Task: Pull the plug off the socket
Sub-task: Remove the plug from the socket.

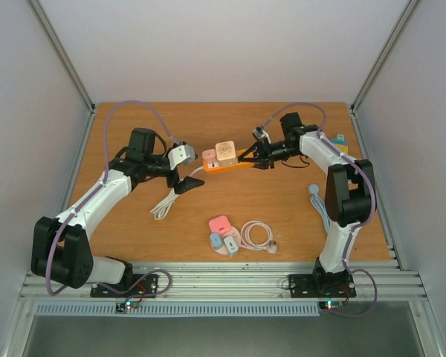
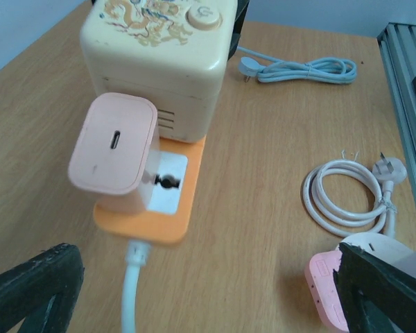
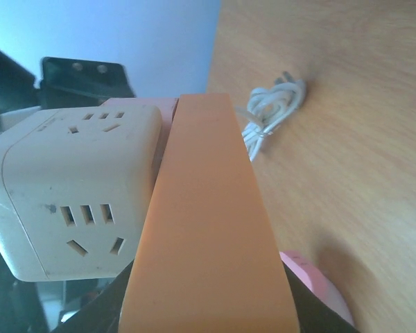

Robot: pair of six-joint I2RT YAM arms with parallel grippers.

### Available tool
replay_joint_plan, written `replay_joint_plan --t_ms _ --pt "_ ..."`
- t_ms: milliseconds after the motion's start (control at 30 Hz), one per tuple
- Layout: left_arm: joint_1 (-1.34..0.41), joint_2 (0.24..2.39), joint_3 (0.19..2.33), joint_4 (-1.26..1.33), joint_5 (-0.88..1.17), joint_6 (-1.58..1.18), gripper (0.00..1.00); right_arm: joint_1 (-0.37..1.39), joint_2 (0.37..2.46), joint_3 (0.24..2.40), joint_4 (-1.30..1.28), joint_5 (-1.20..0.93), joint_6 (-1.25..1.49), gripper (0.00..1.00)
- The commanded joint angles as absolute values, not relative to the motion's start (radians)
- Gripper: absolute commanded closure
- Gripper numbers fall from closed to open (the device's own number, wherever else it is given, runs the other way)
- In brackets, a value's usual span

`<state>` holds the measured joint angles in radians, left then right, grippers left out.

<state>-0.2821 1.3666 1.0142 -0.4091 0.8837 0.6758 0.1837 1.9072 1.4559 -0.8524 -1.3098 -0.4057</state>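
The socket is an orange power strip (image 1: 234, 166) held up over mid-table by my right gripper. A pink plug (image 2: 114, 149) stands seated in the strip's (image 2: 149, 218) near end, with a cream cube adapter (image 2: 159, 62) behind it. My left gripper (image 2: 204, 298) is open, its black fingers (image 2: 28, 291) spread wide and short of the plug, touching nothing. In the top view the left gripper (image 1: 189, 183) sits just left of the strip. My right gripper (image 1: 254, 158) is shut on the strip's right end; the right wrist view is filled by the orange strip (image 3: 208, 229) and the cube (image 3: 76, 187).
The strip's white cord (image 2: 130, 291) runs toward the left gripper. A pink dish with small adapters (image 1: 223, 235) and a coiled white cable (image 1: 257, 236) lie near the front. A pale blue cable (image 1: 317, 197) lies by the right arm.
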Motion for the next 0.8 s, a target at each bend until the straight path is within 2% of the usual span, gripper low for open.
replay_joint_plan --t_ms 0,233,433,700,767 --pt "-0.293 1.341 1.091 -0.549 0.846 0.736 0.01 0.175 1.856 1.504 -1.075 -1.288 -0.615 0.99" --pt "-0.425 1.376 1.121 -0.574 0.653 0.767 0.01 0.165 1.868 1.497 -1.252 -1.259 -0.770 0.99" --pt "-0.450 1.417 1.140 -0.541 0.681 0.742 0.01 0.154 1.827 1.465 -1.244 -1.186 -0.771 0.99" --pt "-0.507 1.492 1.175 -0.521 0.620 0.713 0.10 0.153 1.829 1.462 -1.291 -1.189 -0.806 0.99" --pt "-0.517 1.500 1.178 -0.516 0.614 0.705 0.15 0.153 1.834 1.463 -1.292 -1.189 -0.809 0.99"
